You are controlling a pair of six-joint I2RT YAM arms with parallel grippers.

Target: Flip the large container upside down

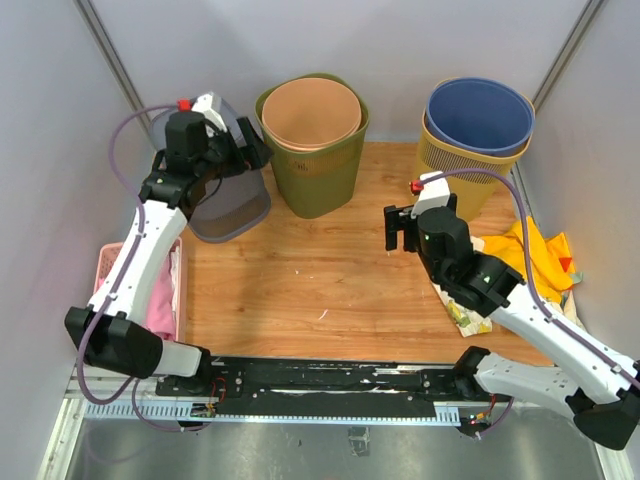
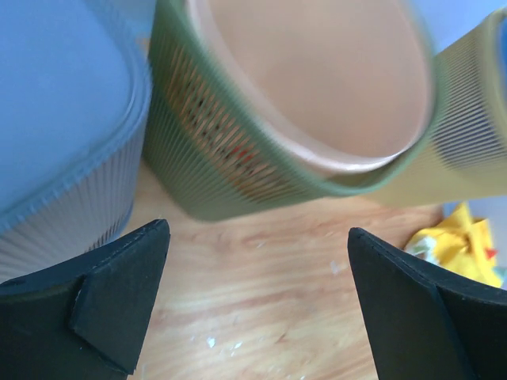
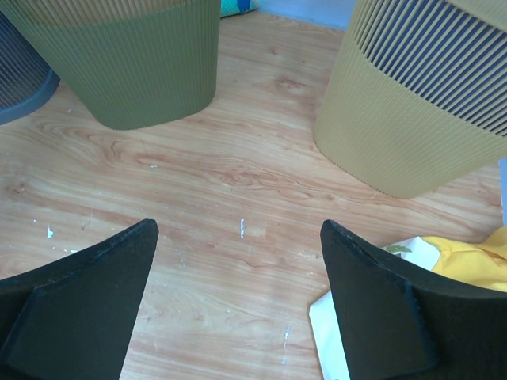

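Top external: large grey ribbed plastic bin sits back-left on tabletop, looks base-up already. Likely light, thin-walled, flexy; pinch the rim wall. Left gripper and right gripper: fingers apart, empty.

The top camera looks steeply down on the whole wooden table. Both wrist cameras sit low and close, sharing the green bin.
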